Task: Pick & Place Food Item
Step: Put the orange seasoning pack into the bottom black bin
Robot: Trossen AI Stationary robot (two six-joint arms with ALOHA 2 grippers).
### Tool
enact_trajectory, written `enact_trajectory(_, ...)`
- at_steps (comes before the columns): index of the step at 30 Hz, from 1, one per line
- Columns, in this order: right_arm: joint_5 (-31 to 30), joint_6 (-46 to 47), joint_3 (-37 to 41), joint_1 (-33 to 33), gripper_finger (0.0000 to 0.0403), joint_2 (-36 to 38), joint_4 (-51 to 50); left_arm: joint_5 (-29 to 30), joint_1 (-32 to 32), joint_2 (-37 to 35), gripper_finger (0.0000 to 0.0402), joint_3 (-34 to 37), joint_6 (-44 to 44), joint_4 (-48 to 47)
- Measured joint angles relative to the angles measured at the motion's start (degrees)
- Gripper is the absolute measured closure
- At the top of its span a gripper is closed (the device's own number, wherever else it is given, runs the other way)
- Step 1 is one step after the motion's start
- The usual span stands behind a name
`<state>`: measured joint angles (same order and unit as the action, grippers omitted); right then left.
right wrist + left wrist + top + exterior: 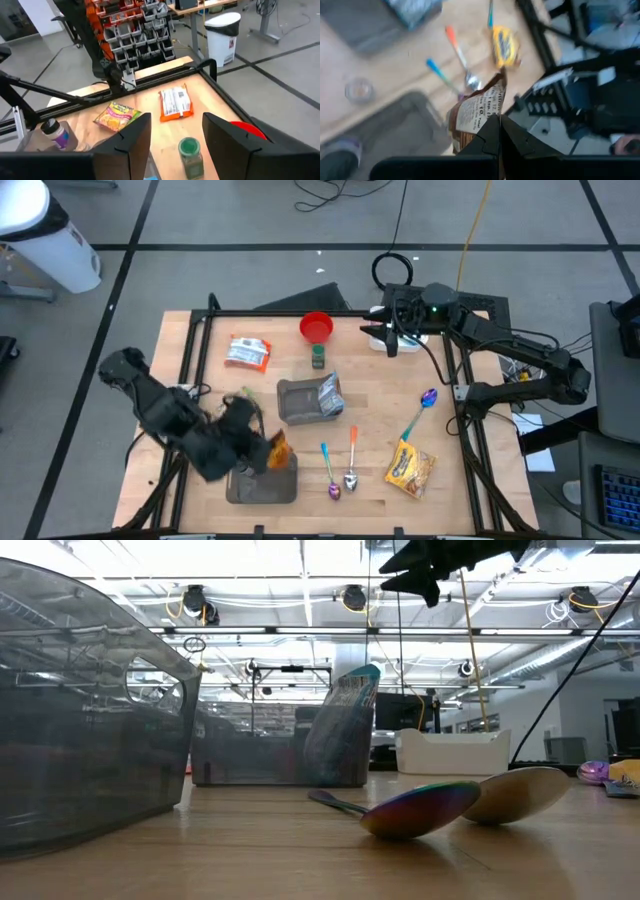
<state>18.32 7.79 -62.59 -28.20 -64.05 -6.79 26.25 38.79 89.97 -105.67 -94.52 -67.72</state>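
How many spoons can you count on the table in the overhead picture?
3. A blue-handled spoon and an orange-handled spoon lie side by side near the front middle; a third spoon lies farther right. None seems hidden.

Orange-and-brown packet (277, 450) with white print over the smoky grey bin (262, 485), red bowl (316, 327) up top, green-capped jar (318, 356), yellow noodle pack (410, 467), white-and-orange wrapper (248, 353), iridescent spoon (425, 807) on pale wood
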Motion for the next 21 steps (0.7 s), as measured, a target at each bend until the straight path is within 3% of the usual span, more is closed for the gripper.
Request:
enact_trajectory(6, 1.54, 0.98, 0.02, 0.19, 0.0236, 0.02, -2.22, -7.9, 2.49, 3.56, 0.04, 0.0, -3.5, -3.04)
enact_trajectory(11, 5.7, 4.85, 2.52, 0.96, 0.0238, 0.04, -0.14, -10.76, 4.43, 3.93, 0.0401, 0.0, -3.22, -7.06)
enact_trajectory(16, 6.0, 10.9, 7.4, 4.32, 0.0242, 0.04, 4.4, -10.69, 7.42, 3.93, 0.0401, 0.01, -1.85, -12.79)
enact_trajectory(21, 4.63, 17.14, 12.8, 10.54, 0.0243, 0.42, 17.86, -7.55, 12.03, 3.86, 0.0401, 0.02, 0.76, -20.67)
